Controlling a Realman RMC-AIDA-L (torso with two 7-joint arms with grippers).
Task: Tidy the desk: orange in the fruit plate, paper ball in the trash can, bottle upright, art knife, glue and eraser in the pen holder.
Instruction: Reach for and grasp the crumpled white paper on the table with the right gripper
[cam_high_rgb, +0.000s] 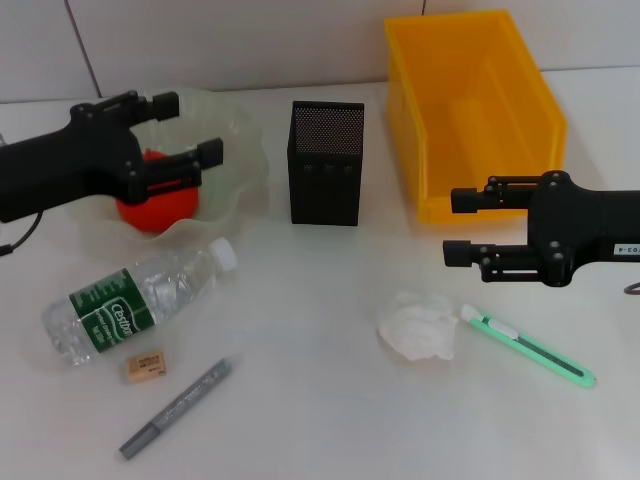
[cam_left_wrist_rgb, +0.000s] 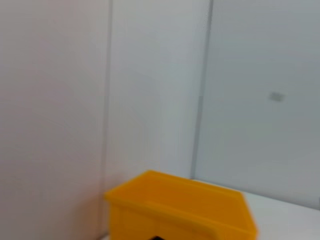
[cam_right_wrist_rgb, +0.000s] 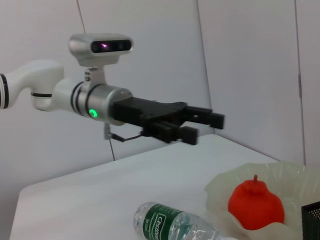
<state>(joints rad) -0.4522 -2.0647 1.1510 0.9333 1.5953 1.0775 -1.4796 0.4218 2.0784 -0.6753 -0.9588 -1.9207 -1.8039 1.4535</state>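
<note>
At the bottom left of the head view lie the grey glue pen (cam_high_rgb: 176, 408) and the small eraser (cam_high_rgb: 144, 367), with the bottle (cam_high_rgb: 135, 300) on its side just above them. Right of centre, the paper ball (cam_high_rgb: 419, 325) sits beside the green art knife (cam_high_rgb: 527, 345). The right gripper (cam_high_rgb: 460, 226) hovers above these, fingers spread and empty. Mid-frame stands the black pen holder (cam_high_rgb: 325, 162). At upper left the orange (cam_high_rgb: 155, 205) rests in the fruit plate (cam_high_rgb: 238, 140), the left gripper (cam_high_rgb: 188, 127) spread above it. The yellow trash can (cam_high_rgb: 475, 110) fills the upper right.
</note>
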